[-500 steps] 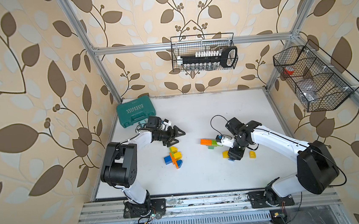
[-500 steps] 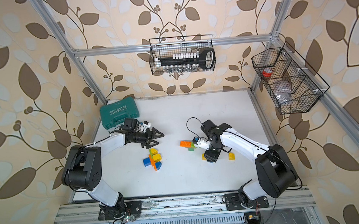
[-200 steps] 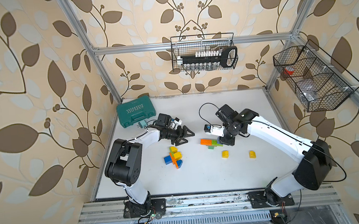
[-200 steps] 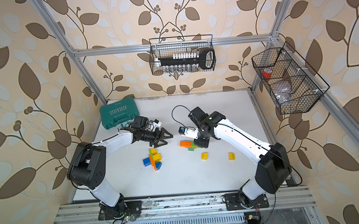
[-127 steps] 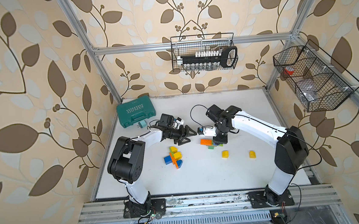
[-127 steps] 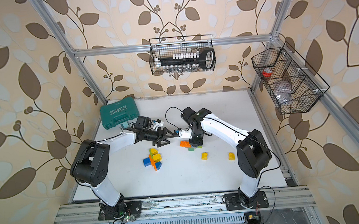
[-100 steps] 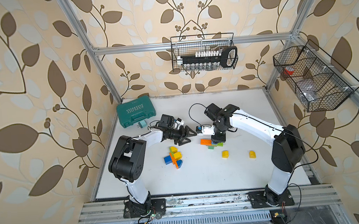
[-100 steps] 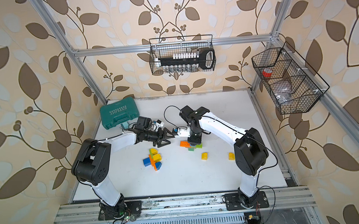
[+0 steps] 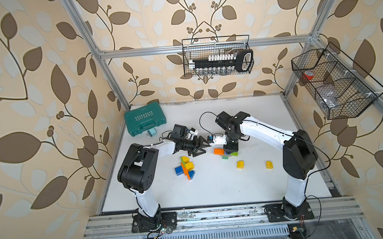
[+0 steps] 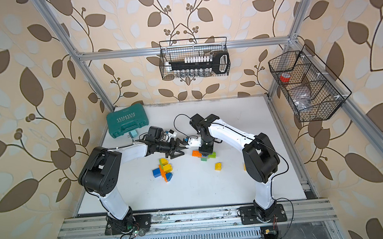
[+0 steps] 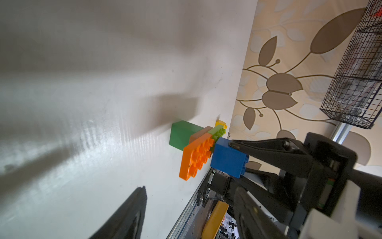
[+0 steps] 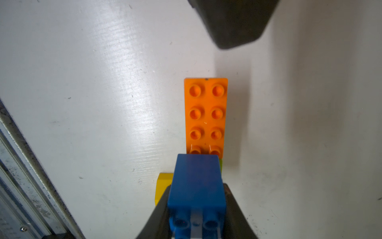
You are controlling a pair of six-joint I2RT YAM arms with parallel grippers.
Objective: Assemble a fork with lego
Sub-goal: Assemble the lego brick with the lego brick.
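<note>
My right gripper (image 12: pixel 196 209) is shut on a blue lego brick (image 12: pixel 196 184), held just over one end of an orange studded plate (image 12: pixel 205 115). That plate (image 9: pixel 218 151) lies on the white table, joined to a dark green brick (image 11: pixel 182 134) and a lime brick (image 9: pixel 234 154). In the left wrist view the blue brick (image 11: pixel 227 159) sits between the right gripper's black fingers. My left gripper (image 9: pixel 198 146) stands open and empty just left of the plate. A joined cluster of blue, orange and yellow bricks (image 9: pixel 185 168) lies nearer the front.
Two loose yellow bricks (image 9: pixel 240 164) (image 9: pixel 269 164) lie right of the assembly. A teal tool case (image 9: pixel 144 121) sits at the back left corner. Wire baskets hang on the back wall (image 9: pixel 217 58) and the right wall (image 9: pixel 334 84). The two grippers are close together.
My right arm has carried the blue brick leftward from the loose yellow bricks to over the orange plate. The left gripper has reached right toward the plate, its jaws narrower.
</note>
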